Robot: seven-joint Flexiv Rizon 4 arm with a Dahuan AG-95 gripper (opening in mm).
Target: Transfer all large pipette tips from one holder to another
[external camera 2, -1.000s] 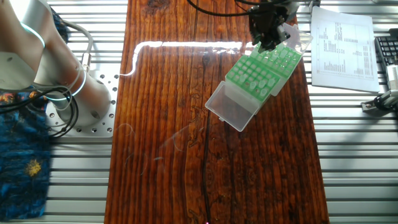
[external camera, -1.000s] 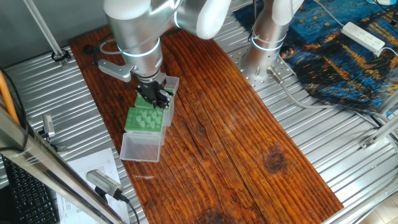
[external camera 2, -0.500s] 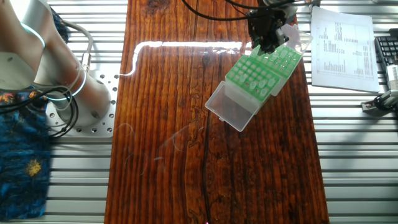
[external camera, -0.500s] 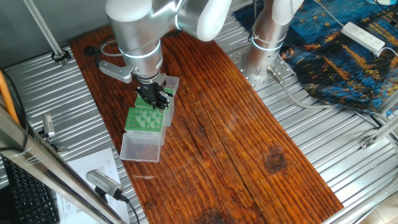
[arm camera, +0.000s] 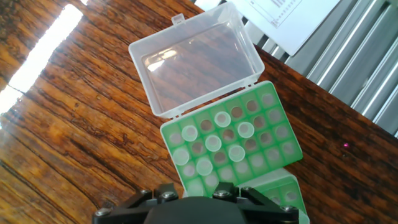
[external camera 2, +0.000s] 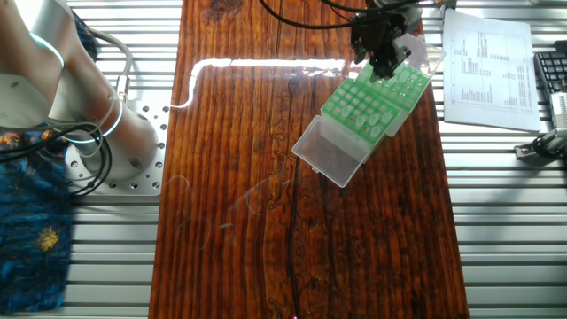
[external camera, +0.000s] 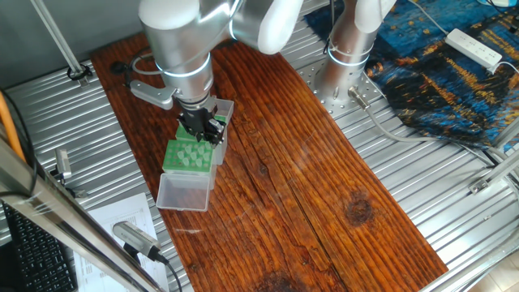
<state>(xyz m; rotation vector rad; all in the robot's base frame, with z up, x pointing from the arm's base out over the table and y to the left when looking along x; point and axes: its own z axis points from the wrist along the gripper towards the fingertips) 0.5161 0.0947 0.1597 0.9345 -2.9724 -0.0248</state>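
Black gripper [external camera: 204,130] hangs low over the far end of the green rack [arm camera: 231,146], right where it meets a second green rack [arm camera: 283,190] partly tucked under the hand. In the hand view only the gripper's body shows at the bottom edge — the fingertips are hidden, so I cannot tell how far apart they stand or whether they carry anything.

The pipette tips [arm camera: 212,143] stand upright in scattered holes of the nearer rack, their pale round mouths facing the camera; many holes around them look bare. A clear hinged lid [arm camera: 196,56] lies open beside that rack on the wooden table [external camera 2: 239,177].

My guess is that these cones weigh almost nothing, are thin-walled and slick, and would bend or pop sideways under a hard squeeze. Each is best taken at the wide collar that stands proud of the rack, pinched lightly and lifted straight up — neighbours sit close.
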